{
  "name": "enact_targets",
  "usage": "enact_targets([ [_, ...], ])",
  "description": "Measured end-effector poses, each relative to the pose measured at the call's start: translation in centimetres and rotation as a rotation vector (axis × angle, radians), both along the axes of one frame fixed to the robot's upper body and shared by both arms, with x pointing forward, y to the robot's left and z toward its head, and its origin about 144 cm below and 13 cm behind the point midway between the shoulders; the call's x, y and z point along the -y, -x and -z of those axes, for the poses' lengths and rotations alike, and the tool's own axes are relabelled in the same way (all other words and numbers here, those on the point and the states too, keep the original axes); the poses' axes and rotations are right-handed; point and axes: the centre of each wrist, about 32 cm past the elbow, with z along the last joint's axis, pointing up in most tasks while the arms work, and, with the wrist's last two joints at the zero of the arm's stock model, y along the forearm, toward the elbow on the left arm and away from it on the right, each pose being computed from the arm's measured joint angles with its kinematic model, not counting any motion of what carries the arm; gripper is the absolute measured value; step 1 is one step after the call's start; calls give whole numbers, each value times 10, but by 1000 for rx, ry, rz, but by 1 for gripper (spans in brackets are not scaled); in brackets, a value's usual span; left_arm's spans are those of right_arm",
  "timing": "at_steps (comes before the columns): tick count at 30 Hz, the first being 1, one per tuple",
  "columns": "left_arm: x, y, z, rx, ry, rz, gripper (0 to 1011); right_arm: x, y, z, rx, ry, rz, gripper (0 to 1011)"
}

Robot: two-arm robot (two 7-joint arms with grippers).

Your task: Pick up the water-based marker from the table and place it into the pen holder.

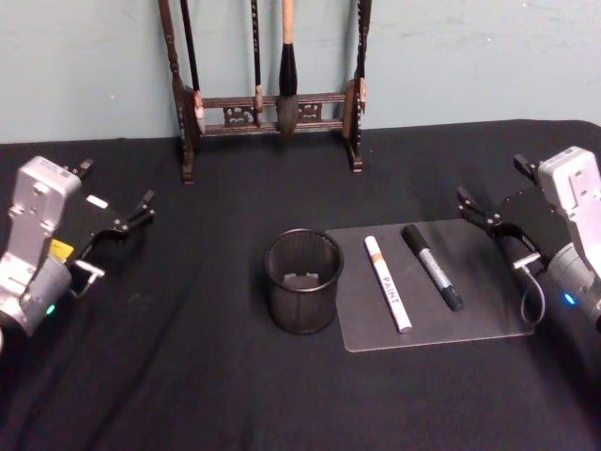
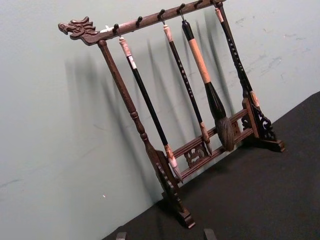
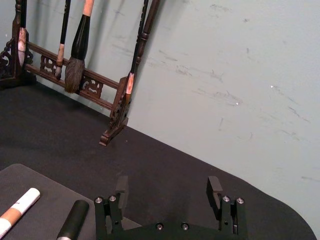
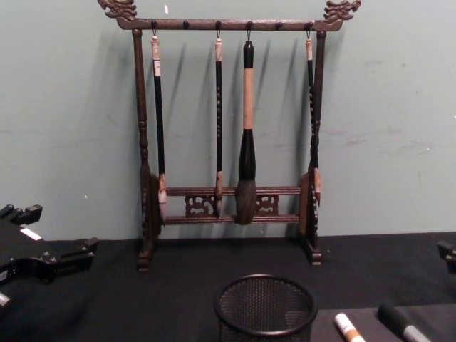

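The water-based marker [image 1: 432,266], judged the black-capped one, is light, rigid and smooth; grasp mid-barrel. It lies on the mat [image 1: 488,310], 3 o'clock of the pen holder [image 1: 300,301]. Left hand [image 1: 117,183] and right hand [image 1: 491,178] are spread, empty.

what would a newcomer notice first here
The tall dark brush rack with dragon-head ends, hung with brushes, stands at the back against the wall. In front of it, mid-table, sits the black mesh pen holder, and beside it on the robot's right a grey mat carries a white paint marker and a black marker. The left gripper and right gripper are open at either side.
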Motion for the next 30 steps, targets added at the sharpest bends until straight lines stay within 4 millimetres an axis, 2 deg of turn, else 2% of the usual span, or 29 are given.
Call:
enact_targets([
  [16, 0, 0, 0, 0, 0, 0, 1001, 6, 4, -18, -115, -58, -43, 1000],
  [22, 0, 0, 0, 0, 0, 0, 1001, -1, 3, -28, -188, -115, -73, 1000],
  [30, 0, 0, 0, 0, 0, 0, 1001, -21, -1, -40, -263, -148, -132, 1000],
])
